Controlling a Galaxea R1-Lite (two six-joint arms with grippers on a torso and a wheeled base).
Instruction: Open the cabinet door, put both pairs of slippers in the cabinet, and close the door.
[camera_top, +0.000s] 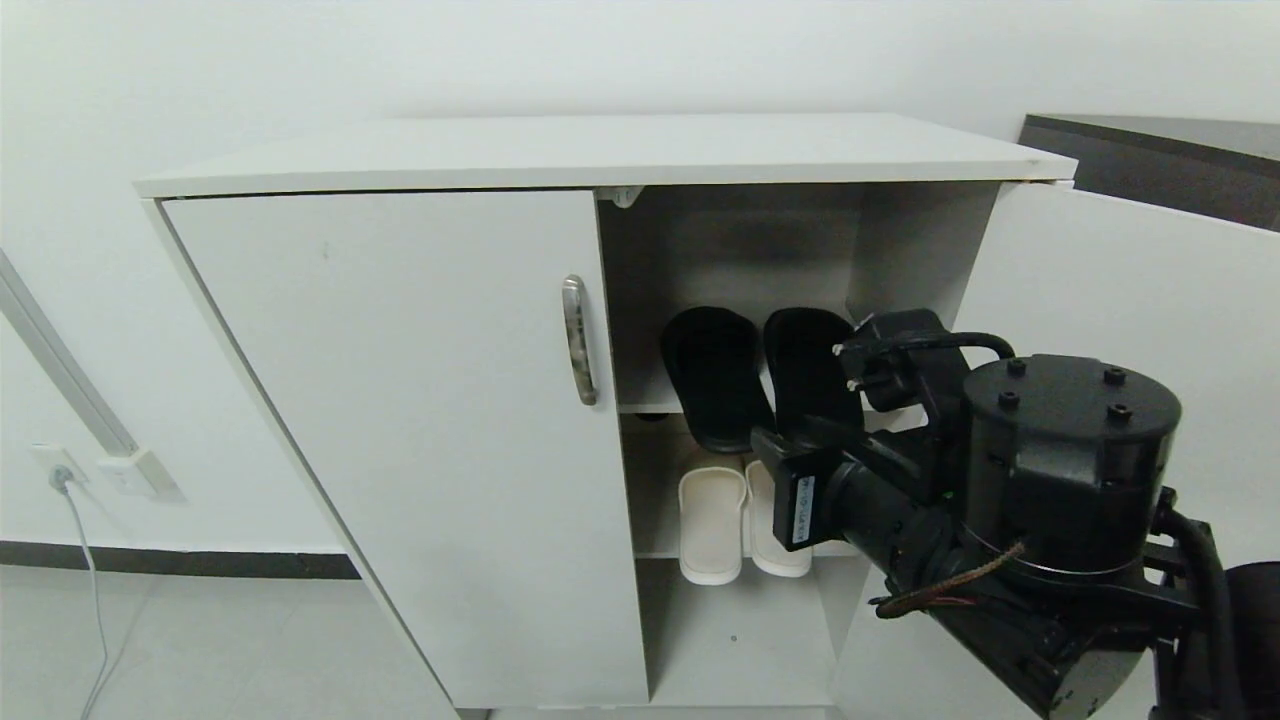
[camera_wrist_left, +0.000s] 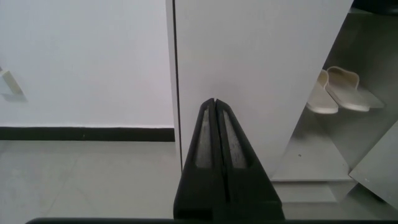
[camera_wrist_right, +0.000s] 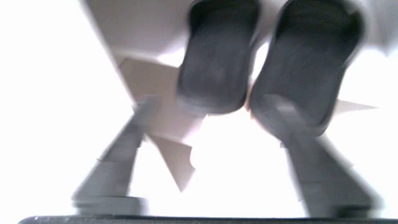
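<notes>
As its right door (camera_top: 1130, 290) stands wide, cabinet (camera_top: 600, 150): one, white, flat-panelled and boxy, with two doors; the left door (camera_top: 400, 420) is shut and carries one curved metal handle (camera_top: 578, 340).
Black slippers (camera_top: 715, 375): two, one pair, smooth and rounded, side by side on the cabinet's upper shelf, their ends overhanging its front edge.
White slippers (camera_top: 712, 520): two, one pair, moulded with raised rims, side by side on the cabinet shelf below.
Right gripper (camera_wrist_right: 211, 102): before the cabinet's open half, its two flat fingers spread apart, the black pair just beyond the tips; contact cannot be told through the blur.
Left gripper (camera_wrist_left: 215, 106): low before the cabinet's shut left door, its two dark tapered fingers pressed together, holding nothing.
</notes>
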